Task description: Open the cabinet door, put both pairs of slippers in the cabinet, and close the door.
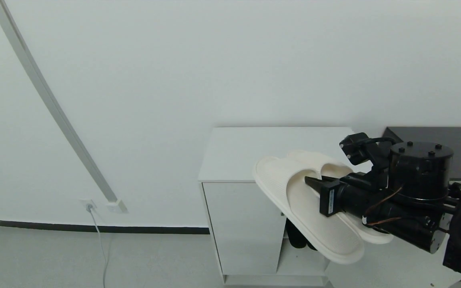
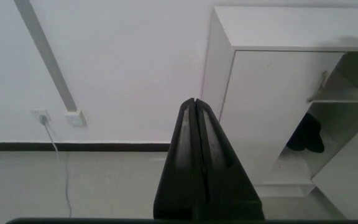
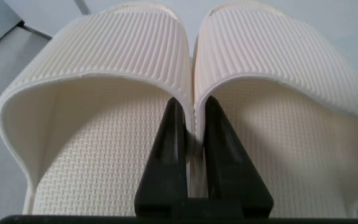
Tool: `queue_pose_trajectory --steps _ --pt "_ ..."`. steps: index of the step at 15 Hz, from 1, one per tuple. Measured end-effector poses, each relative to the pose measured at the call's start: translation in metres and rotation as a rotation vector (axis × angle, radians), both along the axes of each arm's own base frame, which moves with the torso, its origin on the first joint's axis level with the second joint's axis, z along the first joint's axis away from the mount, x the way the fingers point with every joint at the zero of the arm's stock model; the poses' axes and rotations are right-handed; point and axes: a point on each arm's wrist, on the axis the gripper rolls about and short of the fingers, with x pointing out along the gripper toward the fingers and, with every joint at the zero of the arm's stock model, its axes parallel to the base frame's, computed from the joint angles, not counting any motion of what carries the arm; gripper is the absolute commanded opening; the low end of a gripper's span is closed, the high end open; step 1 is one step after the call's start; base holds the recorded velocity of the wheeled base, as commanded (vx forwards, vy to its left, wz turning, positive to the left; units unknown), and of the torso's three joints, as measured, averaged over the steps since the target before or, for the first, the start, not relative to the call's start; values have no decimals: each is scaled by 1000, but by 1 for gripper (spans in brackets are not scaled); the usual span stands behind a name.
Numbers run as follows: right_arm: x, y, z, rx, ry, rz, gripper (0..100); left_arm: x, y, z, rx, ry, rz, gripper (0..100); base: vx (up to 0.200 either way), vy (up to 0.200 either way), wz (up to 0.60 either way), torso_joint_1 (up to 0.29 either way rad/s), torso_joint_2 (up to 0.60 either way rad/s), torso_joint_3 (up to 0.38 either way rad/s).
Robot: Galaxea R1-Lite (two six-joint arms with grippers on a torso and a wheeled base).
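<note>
My right gripper [image 1: 312,181] is shut on a pair of cream slippers [image 1: 314,208], pinching their inner sides together [image 3: 193,118]; the pair hangs tilted in the air in front of the white cabinet [image 1: 254,160]. The cabinet's right door stands open, showing shelves and a dark pair of slippers [image 2: 307,135] inside on a lower shelf [image 1: 296,239]. Its left door [image 1: 244,224] is closed. My left gripper [image 2: 196,102] is shut and empty, held off to the cabinet's left and pointing toward the wall.
A grey floor runs in front of the cabinet. On the wall to the left are a slanted cable duct [image 1: 50,100] and a socket with a white cord [image 1: 90,207]. A dark surface [image 1: 454,148] stands right of the cabinet.
</note>
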Motion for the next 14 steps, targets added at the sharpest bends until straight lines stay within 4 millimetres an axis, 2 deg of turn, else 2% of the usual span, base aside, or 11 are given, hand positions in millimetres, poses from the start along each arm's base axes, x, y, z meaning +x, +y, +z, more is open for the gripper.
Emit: queue_pose_trajectory --steps 11,14 --pt "-1 0 1 2 -4 3 0 0 0 0 0 0 0 0 0 -200 0 1 2 5" --pt "-1 -1 1 -2 -4 -14 0 0 0 0 0 0 0 0 0 0 0 0 0 0"
